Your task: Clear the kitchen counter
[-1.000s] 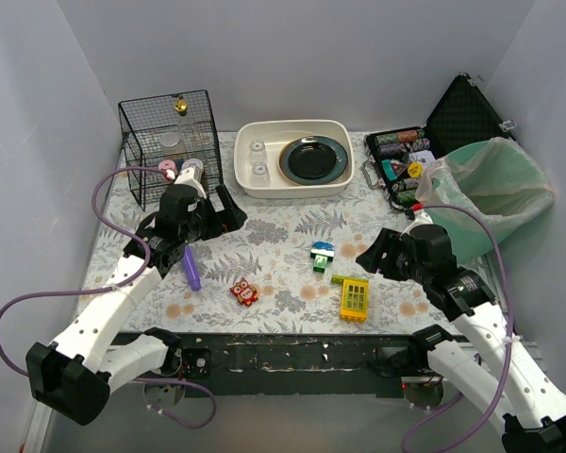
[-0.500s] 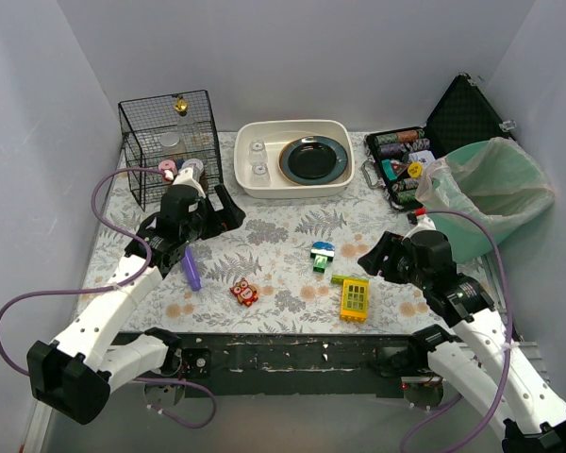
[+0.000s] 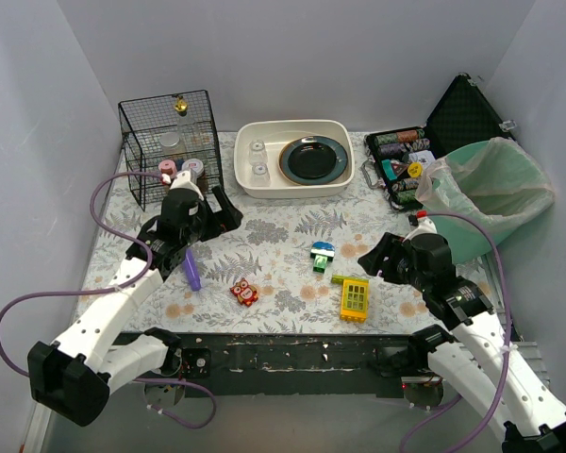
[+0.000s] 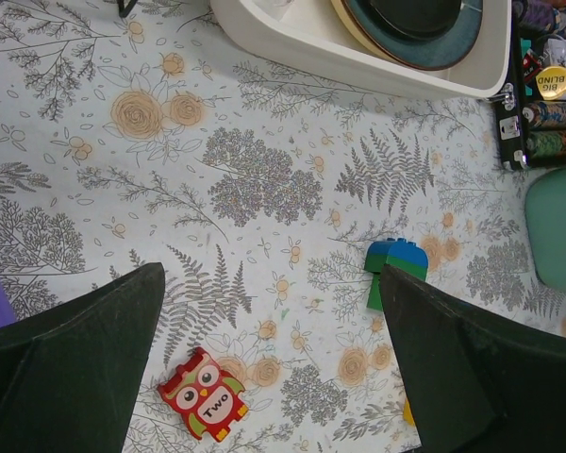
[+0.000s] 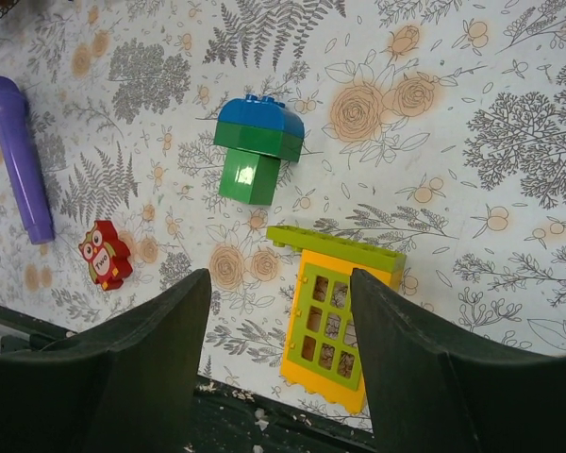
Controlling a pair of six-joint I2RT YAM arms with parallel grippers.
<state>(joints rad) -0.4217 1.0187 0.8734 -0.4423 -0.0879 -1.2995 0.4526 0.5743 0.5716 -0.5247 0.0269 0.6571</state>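
Note:
The kitchen counter [image 3: 274,231] has a white fern-and-flower print. Loose on it lie a purple cylinder [image 3: 191,268], a red owl piece [image 3: 244,292], a green-and-blue brick [image 3: 322,256] and a yellow window piece [image 3: 354,298] with a lime bar. My left gripper [image 3: 224,209] hovers open above the counter's left middle; its wrist view shows the owl [image 4: 204,394] and brick [image 4: 394,264] below its wide jaws [image 4: 272,283]. My right gripper [image 3: 373,257] is open over the yellow window piece [image 5: 325,377], holding nothing.
A white basin [image 3: 247,179] at the back holds a dark plate and glasses. A black wire basket [image 3: 170,142] with jars stands back left. An open case of poker chips [image 3: 406,165] and a green-lined bin [image 3: 495,193] sit at the right.
Both arms have shifted only slightly, the left gripper a little to the left. The things on the counter have not moved.

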